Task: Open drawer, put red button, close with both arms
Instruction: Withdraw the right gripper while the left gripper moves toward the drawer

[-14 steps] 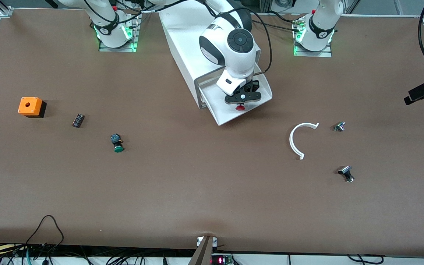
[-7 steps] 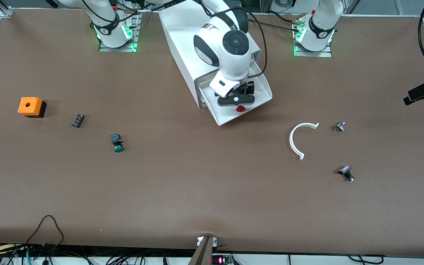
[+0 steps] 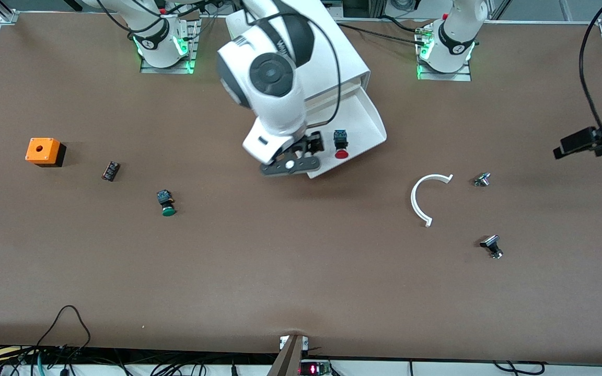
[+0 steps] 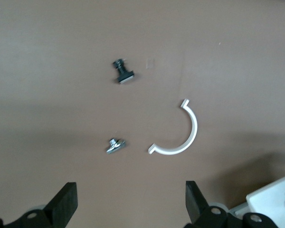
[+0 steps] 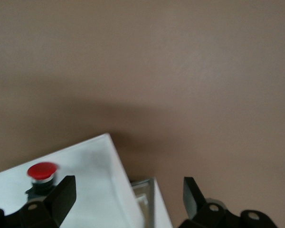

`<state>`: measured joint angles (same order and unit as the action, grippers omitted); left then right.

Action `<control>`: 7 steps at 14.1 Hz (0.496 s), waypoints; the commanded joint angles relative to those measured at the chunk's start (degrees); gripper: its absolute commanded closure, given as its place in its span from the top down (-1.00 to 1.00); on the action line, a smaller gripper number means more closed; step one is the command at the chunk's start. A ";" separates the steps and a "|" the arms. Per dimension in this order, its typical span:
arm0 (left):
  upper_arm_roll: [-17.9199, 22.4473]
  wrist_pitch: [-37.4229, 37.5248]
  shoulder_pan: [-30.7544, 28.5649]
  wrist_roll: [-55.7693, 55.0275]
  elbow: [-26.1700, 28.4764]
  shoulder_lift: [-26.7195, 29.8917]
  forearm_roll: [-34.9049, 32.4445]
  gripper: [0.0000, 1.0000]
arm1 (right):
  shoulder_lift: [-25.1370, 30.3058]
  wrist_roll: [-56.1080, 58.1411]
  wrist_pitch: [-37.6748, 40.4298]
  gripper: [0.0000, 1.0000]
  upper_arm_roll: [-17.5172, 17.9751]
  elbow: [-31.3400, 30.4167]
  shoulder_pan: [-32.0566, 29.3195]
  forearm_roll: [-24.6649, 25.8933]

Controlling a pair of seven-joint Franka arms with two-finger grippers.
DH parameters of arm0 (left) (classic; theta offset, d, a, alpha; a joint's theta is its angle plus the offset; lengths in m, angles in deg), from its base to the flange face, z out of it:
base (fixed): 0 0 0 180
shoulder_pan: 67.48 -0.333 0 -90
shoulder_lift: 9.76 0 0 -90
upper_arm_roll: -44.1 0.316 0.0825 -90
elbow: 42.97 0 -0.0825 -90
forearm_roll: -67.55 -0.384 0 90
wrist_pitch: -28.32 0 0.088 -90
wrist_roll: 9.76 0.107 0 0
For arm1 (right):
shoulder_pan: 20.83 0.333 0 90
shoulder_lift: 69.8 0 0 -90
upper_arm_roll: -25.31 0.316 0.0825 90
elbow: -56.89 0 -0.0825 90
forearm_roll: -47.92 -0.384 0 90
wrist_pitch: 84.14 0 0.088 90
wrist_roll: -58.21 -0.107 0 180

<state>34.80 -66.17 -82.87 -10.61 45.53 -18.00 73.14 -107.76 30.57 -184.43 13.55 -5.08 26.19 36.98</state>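
Brown table (image 3: 301, 271): red button (image 3: 340, 144) lies in open drawer (image 3: 366, 125); right gripper (image 3: 290, 166) spread, empty, above drawer's corner; left gripper (image 4: 128, 209) spread, empty, moving in over the table.

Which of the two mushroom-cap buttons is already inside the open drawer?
The red button: it lies in the drawer. The green button lies on the bare table, toward the right arm's end.
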 commanded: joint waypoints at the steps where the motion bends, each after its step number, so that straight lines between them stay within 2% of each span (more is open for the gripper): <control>1: -1.51 -4.01 1.58 -5.45 -0.53 -3.09 0.73 1.00 | 1.39 7.13 2.19 1.00 1.12 0.89 -4.46 0.40; 7: -2.22 -10.87 8.52 -19.96 0.35 -7.83 -0.23 1.00 | 1.74 22.95 4.47 1.00 1.04 0.53 -13.60 0.57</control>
<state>32.40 -75.11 -76.14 -26.59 45.85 -24.36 73.27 -106.51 48.88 -182.13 13.48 -4.88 15.64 36.99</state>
